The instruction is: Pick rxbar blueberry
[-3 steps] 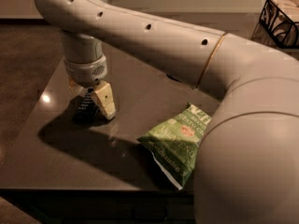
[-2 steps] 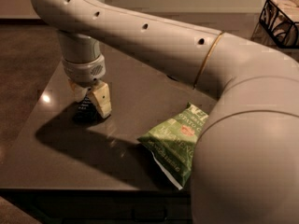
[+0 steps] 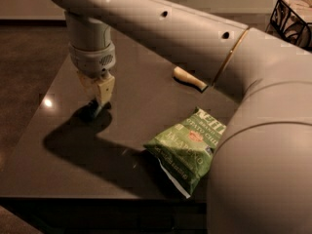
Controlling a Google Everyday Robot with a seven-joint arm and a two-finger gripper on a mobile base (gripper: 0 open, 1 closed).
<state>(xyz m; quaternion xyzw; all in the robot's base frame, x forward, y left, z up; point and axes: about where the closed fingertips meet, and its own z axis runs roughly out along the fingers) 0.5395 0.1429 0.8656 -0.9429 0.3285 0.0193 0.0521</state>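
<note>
**Bar** (image 3: 94, 111): one. Dark blue, only its lower end showing, pinched between the fingers (image 3: 105, 87) at their tips. Whether it rests on the counter (image 3: 58, 169) or hangs just above it, cannot tell.

**Gripper** (image 3: 97, 101): one. Points down over the counter's left part, clenched on the bar.

**Step in hand, as judged:** the lift. It wants a firm clench and a straight rise, since the hold seems near one end and the bar could swing or slip.

**Chip bag** (image 3: 185, 150): one. Green, well right of the fingers, nearer the front edge.

**Sponge** (image 3: 190, 78): one. Pale, right of and beyond the fingers, partly behind the arm.
</note>
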